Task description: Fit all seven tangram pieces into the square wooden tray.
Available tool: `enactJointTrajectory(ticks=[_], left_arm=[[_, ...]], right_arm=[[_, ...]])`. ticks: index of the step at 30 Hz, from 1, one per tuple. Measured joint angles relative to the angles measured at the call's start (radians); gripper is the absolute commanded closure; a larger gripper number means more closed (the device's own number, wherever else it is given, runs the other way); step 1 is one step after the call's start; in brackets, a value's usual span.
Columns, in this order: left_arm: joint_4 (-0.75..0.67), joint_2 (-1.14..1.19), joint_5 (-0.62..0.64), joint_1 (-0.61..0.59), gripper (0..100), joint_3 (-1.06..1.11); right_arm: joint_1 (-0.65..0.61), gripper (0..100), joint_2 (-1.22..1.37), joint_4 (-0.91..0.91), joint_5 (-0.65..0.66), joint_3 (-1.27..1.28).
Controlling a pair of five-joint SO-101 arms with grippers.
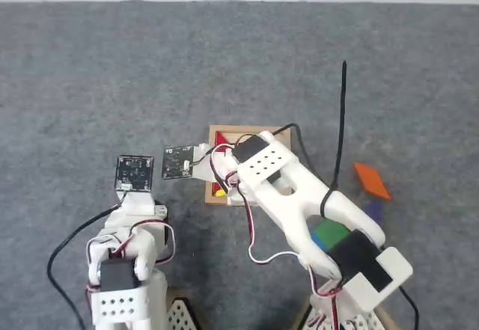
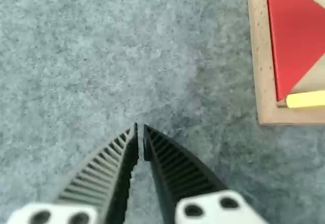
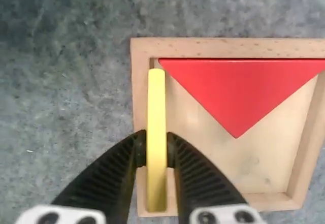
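The square wooden tray (image 3: 140, 82) holds a red triangle (image 3: 238, 89) along one side. My right gripper (image 3: 156, 150) is shut on a yellow piece (image 3: 156, 112) held on edge against the tray's inner wall beside the red triangle. From above, that arm covers most of the tray (image 1: 215, 133), with a bit of yellow (image 1: 220, 193) showing. My left gripper (image 2: 140, 132) is shut over bare carpet, just beside the tray's corner (image 2: 264, 82). An orange piece (image 1: 371, 179), a purple piece (image 1: 373, 210) and a green piece (image 1: 329, 233) lie on the carpet to the right.
Grey carpet covers the whole table. The right arm's body and cables (image 1: 299, 195) stretch from the near right over the tray. The left arm's base (image 1: 123, 285) stands at the near left. Open carpet lies far and left of the tray.
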Motion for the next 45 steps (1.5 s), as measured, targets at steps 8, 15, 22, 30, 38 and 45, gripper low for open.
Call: enactJointTrajectory(ticks=[8,15,22,30,38,45], left_arm=[[0.000,0.000,0.000,0.000,98,0.000],[0.000,0.000,0.000,0.000,98,0.000],[0.000,0.000,0.000,0.000,98,0.000],[0.000,0.000,0.000,0.000,98,0.000],[0.000,0.000,0.000,0.000,98,0.000],[0.000,0.000,0.000,0.000,98,0.000]], right_arm=[[0.000,88.3,0.002,0.000,0.000,0.002],[0.052,88.3,0.002,0.000,0.002,-0.054],[0.092,88.2,0.002,0.000,0.002,-0.086],[0.095,87.7,0.002,-0.018,0.003,-0.086],[0.038,70.3,0.002,-0.015,-0.057,-0.086],[0.020,70.3,0.002,-0.008,-0.051,-0.086]])
